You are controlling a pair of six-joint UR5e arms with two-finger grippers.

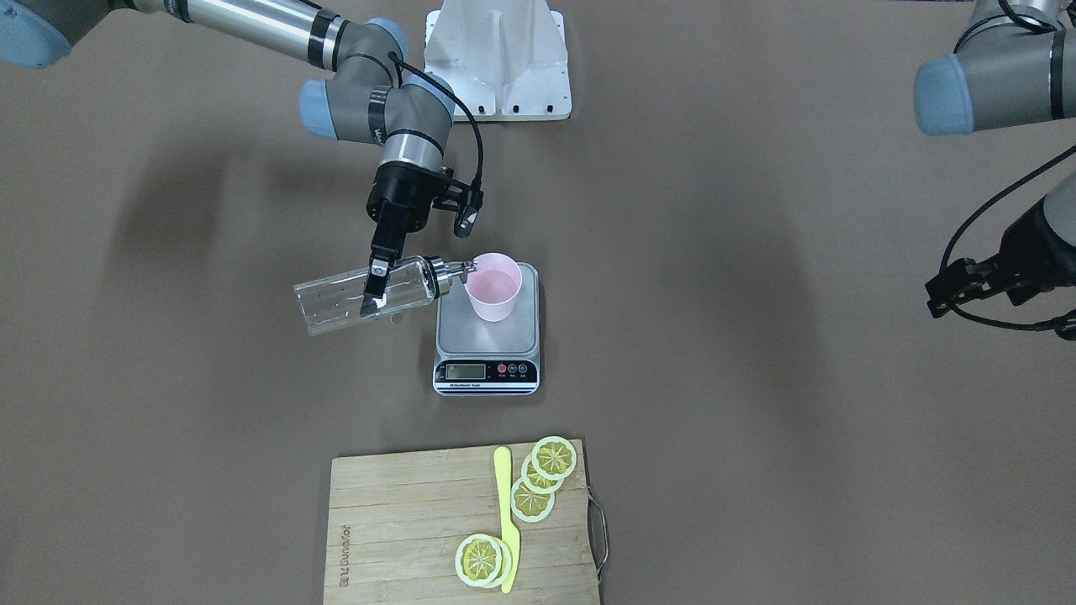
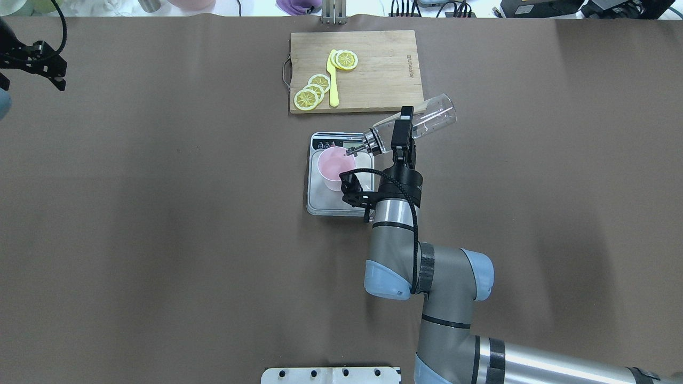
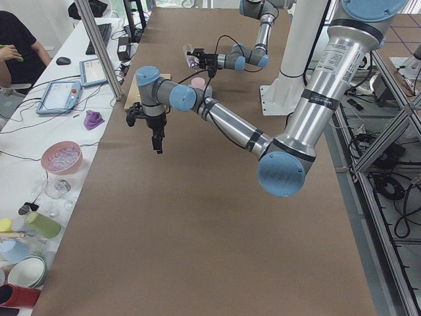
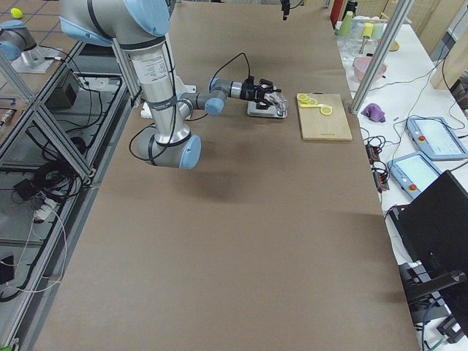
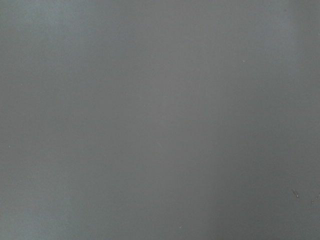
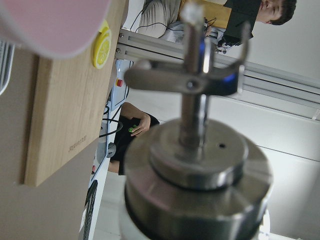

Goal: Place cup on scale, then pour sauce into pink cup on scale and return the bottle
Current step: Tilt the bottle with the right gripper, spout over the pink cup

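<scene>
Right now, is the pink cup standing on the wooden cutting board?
No, the pink cup stands upright on the steel platform of the scale.

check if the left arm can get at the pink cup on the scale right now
Probably yes: bare table lies between the left gripper and the cup on the scale. But the bottle in the right gripper has its spout over the rim.

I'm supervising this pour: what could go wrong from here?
1. The spout of the bottle sits at the rim of the cup, so a nudge could tip it or send drips onto the scale.
2. The right end effector grips the tilted glass bottle mid-body; it might slip.
</scene>
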